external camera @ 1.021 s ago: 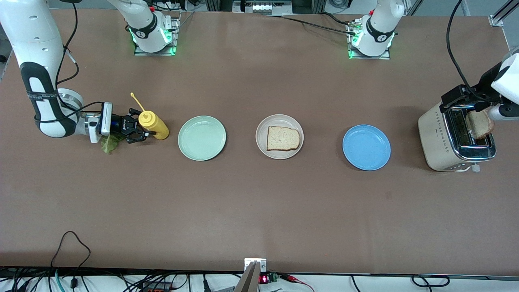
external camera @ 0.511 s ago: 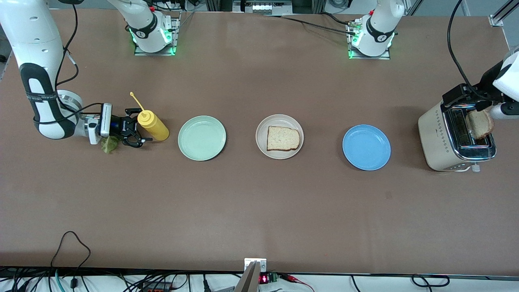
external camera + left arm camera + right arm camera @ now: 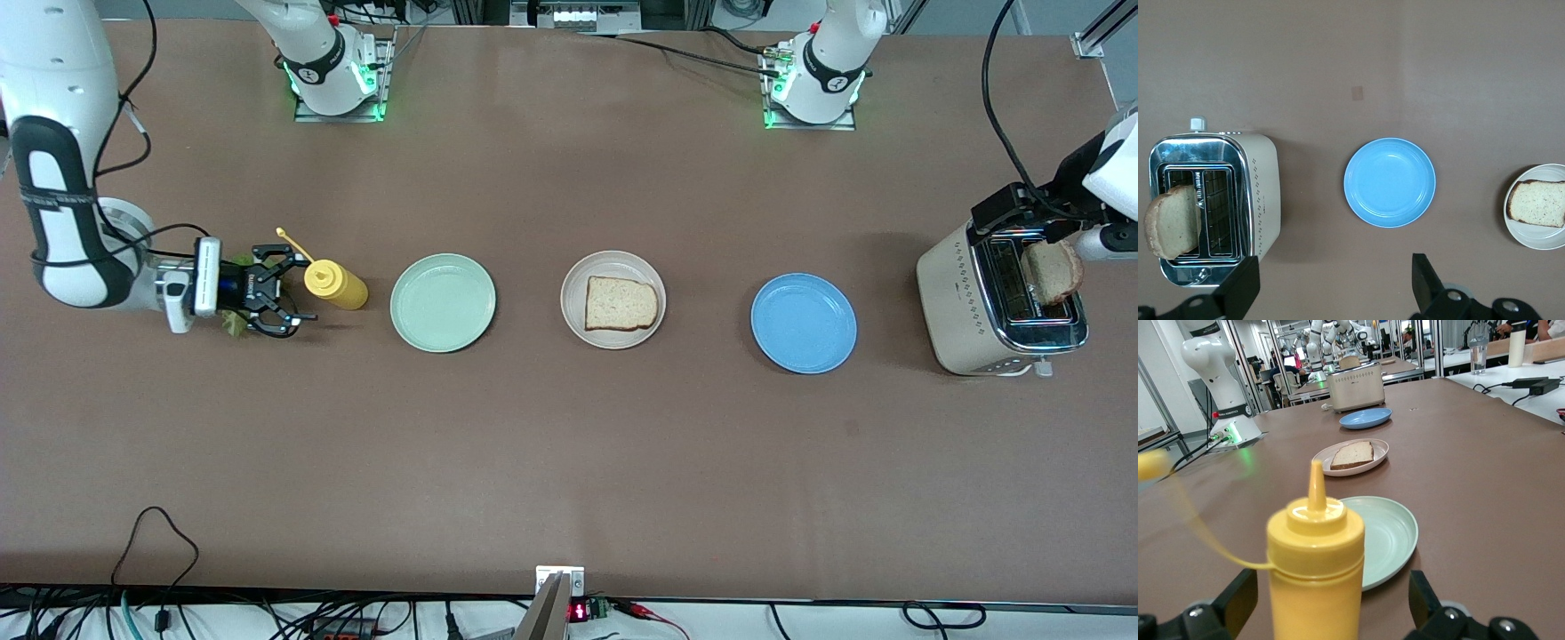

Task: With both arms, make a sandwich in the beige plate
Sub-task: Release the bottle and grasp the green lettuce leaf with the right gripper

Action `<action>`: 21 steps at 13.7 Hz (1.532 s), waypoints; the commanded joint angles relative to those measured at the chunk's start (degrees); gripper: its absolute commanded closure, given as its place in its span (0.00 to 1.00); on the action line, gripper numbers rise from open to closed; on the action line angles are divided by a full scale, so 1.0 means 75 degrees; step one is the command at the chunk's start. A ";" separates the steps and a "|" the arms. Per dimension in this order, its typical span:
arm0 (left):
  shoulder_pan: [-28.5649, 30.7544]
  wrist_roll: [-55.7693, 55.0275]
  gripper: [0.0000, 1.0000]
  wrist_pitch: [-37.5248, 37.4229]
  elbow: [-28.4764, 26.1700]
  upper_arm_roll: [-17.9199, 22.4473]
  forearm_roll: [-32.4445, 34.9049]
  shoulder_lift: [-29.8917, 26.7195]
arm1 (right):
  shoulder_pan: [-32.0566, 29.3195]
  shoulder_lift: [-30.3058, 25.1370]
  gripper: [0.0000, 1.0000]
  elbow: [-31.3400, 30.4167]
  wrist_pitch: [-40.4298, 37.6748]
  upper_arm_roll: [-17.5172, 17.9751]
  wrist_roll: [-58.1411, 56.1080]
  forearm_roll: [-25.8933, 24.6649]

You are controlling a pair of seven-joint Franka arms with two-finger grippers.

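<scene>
Right claw [image 3: 286, 291] let go of yellow bottle [image 3: 335, 284], pulled back, fingers apart; lettuce [image 3: 233, 322] under it. Left claw [image 3: 1331, 290] apart over toaster [image 3: 982, 307], waiting. Bread [image 3: 621, 303] on beige plate [image 3: 575, 322]; lettuce next, prob.

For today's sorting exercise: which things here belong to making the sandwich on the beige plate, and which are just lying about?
Job: beige plate; bread slice on it; second slice in toaster; lettuce leaf; mustard bottle; open left gripper; open right gripper.
Lying about: mint-green plate; blue plate.
</scene>
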 commanded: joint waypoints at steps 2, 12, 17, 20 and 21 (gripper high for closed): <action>0.0051 0.0119 0.00 -0.0158 0.0126 -0.0008 -0.0096 -0.0011 | -0.0019 -0.0803 0.00 0.0353 -0.0163 0.0055 0.1811 -0.0803; 0.0051 0.0119 0.00 -0.0169 0.0126 -0.0008 -0.0096 -0.0011 | 0.0543 -0.2199 0.00 0.0940 0.2401 0.0454 0.8924 -0.4727; 0.0051 0.0130 0.00 -0.0193 0.0126 -0.0008 -0.0143 -0.0011 | 0.0509 -0.2105 0.00 0.0520 0.3842 0.0512 1.1393 -0.6567; 0.0063 0.0130 0.00 -0.0193 0.0126 -0.0008 -0.0154 -0.0011 | 0.0485 -0.1953 0.00 0.0144 0.4615 0.0664 1.3564 -0.7551; 0.0063 0.0130 0.00 -0.0193 0.0126 -0.0008 -0.0154 -0.0011 | 0.0473 -0.1871 0.00 0.0074 0.4827 0.0665 1.4057 -0.7810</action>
